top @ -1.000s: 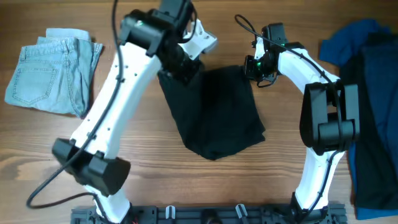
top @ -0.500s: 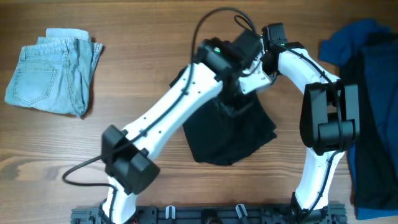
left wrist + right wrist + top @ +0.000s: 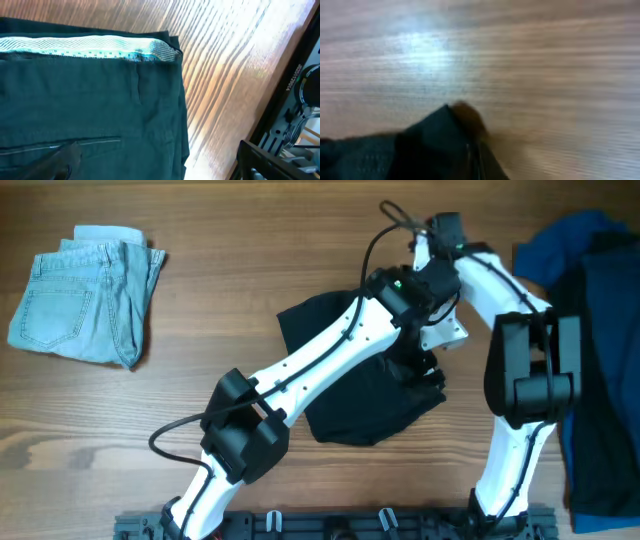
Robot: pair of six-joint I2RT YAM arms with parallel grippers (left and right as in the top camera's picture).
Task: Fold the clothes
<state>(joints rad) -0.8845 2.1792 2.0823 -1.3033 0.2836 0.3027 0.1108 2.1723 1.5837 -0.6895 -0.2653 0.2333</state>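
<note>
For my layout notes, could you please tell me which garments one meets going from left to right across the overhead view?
Light-blue denim shorts → black shorts → royal-blue garment → dark navy garment.

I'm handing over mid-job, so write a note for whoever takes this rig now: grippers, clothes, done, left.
Left gripper: open, empty, over the black shorts near their waistband.
Right gripper: shut, apparently pinching a corner of the shorts; that view is blurred.
Done: denim shorts lie folded at the far left of the table.
Left: finish the black shorts in the middle, then fold the blue garment and navy garment heaped at the right edge.
</note>
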